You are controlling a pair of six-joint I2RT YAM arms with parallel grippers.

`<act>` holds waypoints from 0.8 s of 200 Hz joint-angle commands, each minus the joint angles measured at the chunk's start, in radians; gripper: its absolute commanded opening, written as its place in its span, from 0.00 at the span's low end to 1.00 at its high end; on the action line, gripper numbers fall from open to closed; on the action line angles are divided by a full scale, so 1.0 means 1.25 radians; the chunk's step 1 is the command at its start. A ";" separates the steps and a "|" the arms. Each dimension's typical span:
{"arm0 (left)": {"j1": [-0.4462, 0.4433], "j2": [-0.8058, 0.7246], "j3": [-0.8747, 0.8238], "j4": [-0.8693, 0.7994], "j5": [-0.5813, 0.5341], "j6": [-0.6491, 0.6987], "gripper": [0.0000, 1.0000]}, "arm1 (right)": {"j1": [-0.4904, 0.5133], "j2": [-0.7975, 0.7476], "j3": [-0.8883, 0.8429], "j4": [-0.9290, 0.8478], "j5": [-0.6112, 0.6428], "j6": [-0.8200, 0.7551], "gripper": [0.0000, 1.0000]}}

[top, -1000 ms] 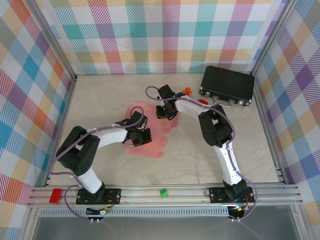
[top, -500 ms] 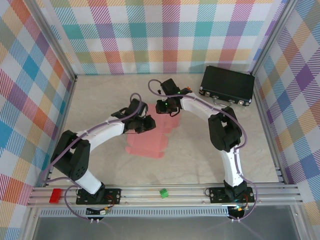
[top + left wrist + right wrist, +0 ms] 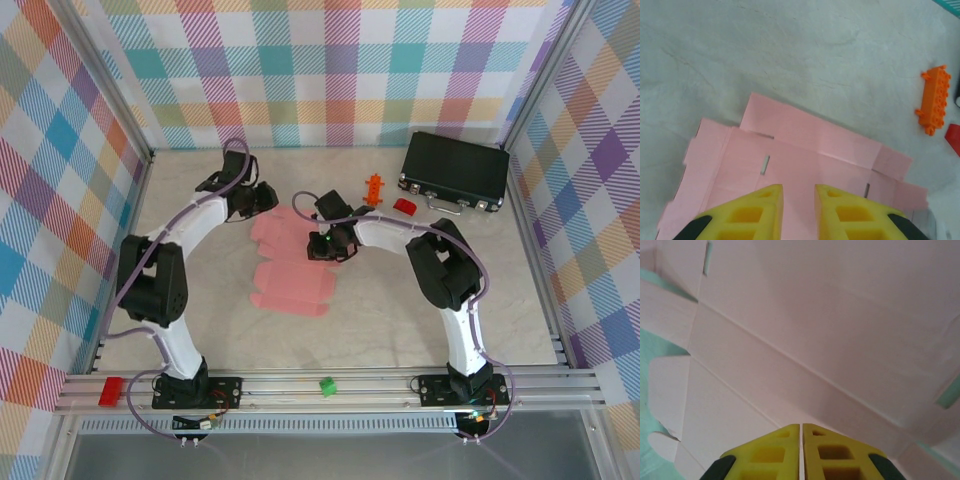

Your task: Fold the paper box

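Left gripper (image 3: 798, 190), jaws slightly apart and empty, hovers at one end of the paper box (image 3: 288, 262), whose flat length runs ahead beneath it. Right gripper (image 3: 801, 432), pinched together, sits over its middle, nearer imo.

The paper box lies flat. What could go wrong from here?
1. The right gripper is shut over the paper box; pressing could slide it or crease it off its fold lines.
2. The left gripper, jaws narrowly apart, may fail to catch the flat far edge.
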 commanded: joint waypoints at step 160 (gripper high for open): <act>0.034 0.301 0.279 -0.125 -0.010 0.121 0.37 | 0.010 0.000 -0.056 -0.011 0.034 -0.016 0.10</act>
